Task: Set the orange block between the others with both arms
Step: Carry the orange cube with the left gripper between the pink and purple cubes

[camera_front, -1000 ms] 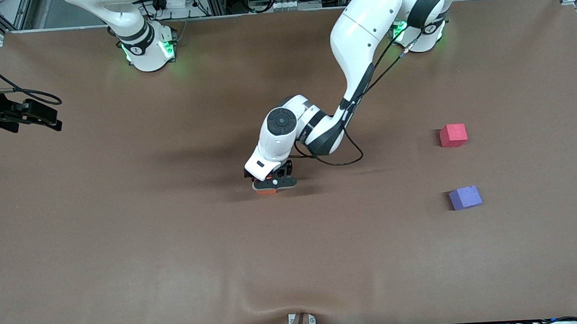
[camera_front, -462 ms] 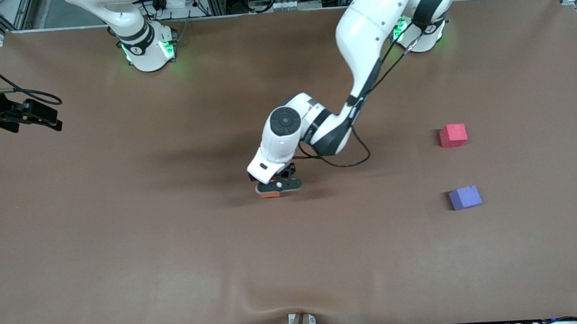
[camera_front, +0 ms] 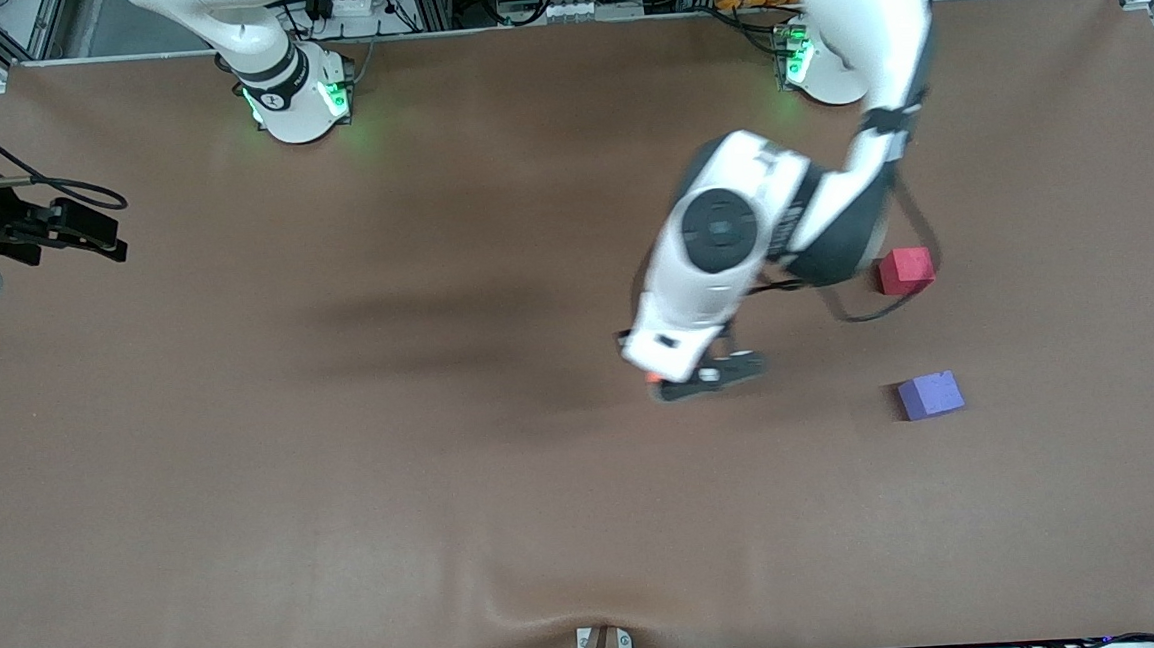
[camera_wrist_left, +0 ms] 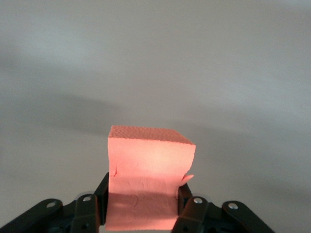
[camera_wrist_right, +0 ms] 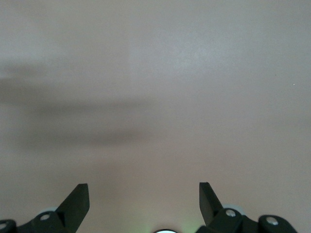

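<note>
Gripped between the fingers of the left gripper (camera_wrist_left: 141, 221) is the orange block (camera_wrist_left: 146, 179), as the left wrist view shows: the cube is pinched on two opposite faces and is carried clear of the brown table (camera_front: 250, 544). Across the front view from its left edge, the right gripper (camera_wrist_right: 144, 201) is met first only as dark hardware at the frame's border; in its own wrist view its fingers are spread wide with nothing between them and only bare cloth below, so the right arm is judged to be waiting. Next, toward the middle, the left arm (camera_front: 722, 245) is seen reaching out from its base, and the left gripper (camera_front: 706, 378) is held over the open cloth, with a sliver of orange visible at its edge. Last, toward the left arm's end of the table, the two other cubes are found: the pinkish-red cube (camera_front: 906, 271) lies farther from the front camera and the purple cube (camera_front: 930, 395) nearer, well apart, with a bare gap between them. The pickup is judged done; the carry to that gap and the release are left. The lowering should be kept between both neighbours so that neither is nudged.
</note>
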